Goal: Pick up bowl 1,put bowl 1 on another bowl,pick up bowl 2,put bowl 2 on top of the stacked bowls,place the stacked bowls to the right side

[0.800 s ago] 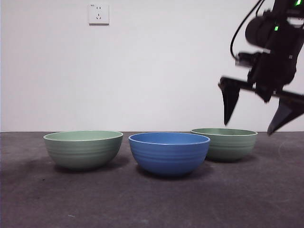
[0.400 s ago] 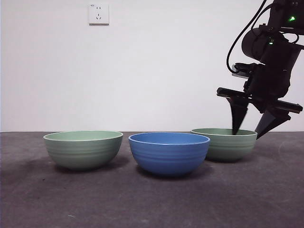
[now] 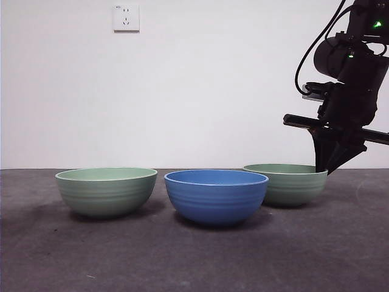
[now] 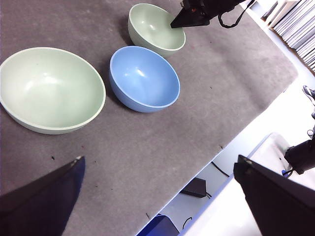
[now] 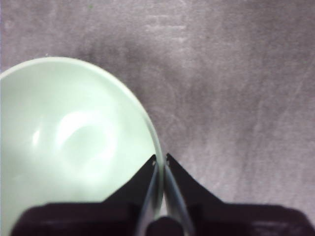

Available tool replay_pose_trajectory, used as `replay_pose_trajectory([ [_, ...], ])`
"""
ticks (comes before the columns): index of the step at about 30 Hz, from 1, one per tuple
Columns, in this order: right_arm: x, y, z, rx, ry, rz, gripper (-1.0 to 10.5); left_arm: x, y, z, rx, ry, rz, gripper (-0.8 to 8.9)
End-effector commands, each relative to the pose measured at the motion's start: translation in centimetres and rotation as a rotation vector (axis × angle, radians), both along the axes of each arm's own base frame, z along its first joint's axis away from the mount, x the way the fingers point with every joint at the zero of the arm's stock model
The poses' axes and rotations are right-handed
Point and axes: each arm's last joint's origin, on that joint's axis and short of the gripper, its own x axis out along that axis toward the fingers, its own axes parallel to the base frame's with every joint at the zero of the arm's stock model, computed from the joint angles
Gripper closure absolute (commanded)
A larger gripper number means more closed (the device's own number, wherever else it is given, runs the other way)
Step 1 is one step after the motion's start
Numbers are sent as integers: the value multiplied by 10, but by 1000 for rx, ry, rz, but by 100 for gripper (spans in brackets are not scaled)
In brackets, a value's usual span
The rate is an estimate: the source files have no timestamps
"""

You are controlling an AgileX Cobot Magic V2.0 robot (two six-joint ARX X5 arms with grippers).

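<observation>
Three ribbed bowls stand in a row on the dark table. A sage green bowl [image 3: 106,191] is at the left, the blue bowl [image 3: 216,198] in the middle and a second green bowl [image 3: 285,185] at the right, slightly further back. My right gripper [image 3: 328,167] has come down from above onto that right bowl's right edge. The right wrist view shows my right gripper [image 5: 160,158] shut on the thin rim of this green bowl [image 5: 74,142]. My left gripper [image 4: 160,162] hangs open high over the table, with the blue bowl [image 4: 145,76] far below it.
A white wall socket [image 3: 126,18] sits high on the back wall. The table's front edge [image 4: 216,147] drops off to a floor with a dark box and pale panels. Bare grey mat lies right of the right bowl.
My right gripper dropped from above the right green bowl onto its right edge, and its jaws went from wide apart to shut on the rim. The bowls have hardly shifted.
</observation>
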Motion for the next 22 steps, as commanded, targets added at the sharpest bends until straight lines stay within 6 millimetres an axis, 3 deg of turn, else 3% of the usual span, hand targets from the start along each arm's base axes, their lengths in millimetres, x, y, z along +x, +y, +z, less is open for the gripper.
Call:
replay_pose_trajectory([
  [1, 1, 0, -1, -11, -1, 15, 963, -1, 0, 1, -5, -1, -6, 242],
  [7, -3, 0, 10, -9, -28, 23, 963, -1, 0, 1, -5, -1, -5, 242],
  [13, -26, 7, 55, -9, -117, 90, 963, 0, 0, 1, -2, -11, -3, 242],
  [17, -48, 19, 81, -8, -152, 153, 963, 1, 0, 1, 13, -12, 14, 242],
  [22, -66, 44, 89, -4, -144, 242, 963, 1, 0, 1, 15, -12, 16, 242],
])
